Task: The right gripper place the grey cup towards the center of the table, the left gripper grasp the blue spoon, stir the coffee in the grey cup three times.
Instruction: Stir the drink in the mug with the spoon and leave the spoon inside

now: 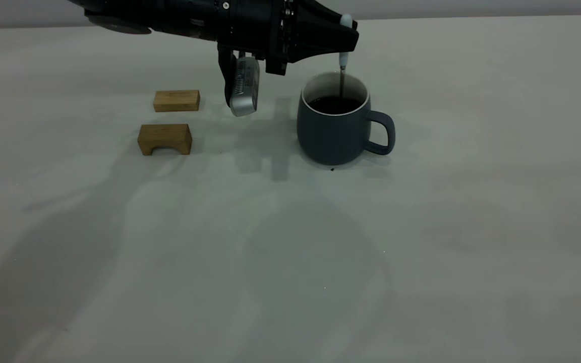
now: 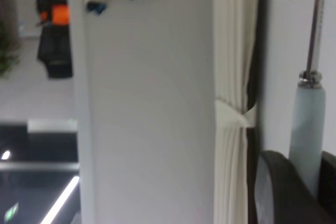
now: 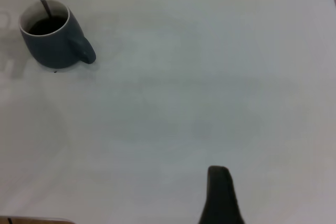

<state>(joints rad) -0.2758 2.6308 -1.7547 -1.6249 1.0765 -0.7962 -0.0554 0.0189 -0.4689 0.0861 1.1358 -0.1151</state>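
The grey cup (image 1: 333, 126) stands upright on the table (image 1: 290, 262), near the far middle, its handle pointing to the right. Dark coffee (image 1: 335, 104) fills it. The left gripper (image 1: 345, 43) hovers just above the cup's rim, shut on the pale handle of the blue spoon (image 1: 343, 63). The spoon hangs upright with its metal neck dipping into the coffee; the bowl is hidden under the liquid. In the left wrist view the spoon's handle (image 2: 307, 124) sits between the dark fingers (image 2: 281, 192). The right gripper (image 3: 220, 198) is far from the cup (image 3: 52, 45), over bare table.
Two tan wooden blocks lie left of the cup, a flat one (image 1: 176, 100) and an arched one (image 1: 165, 138). The left arm's silver wrist camera (image 1: 244, 85) hangs between the blocks and the cup. A tiny dark speck (image 1: 332, 169) lies at the cup's base.
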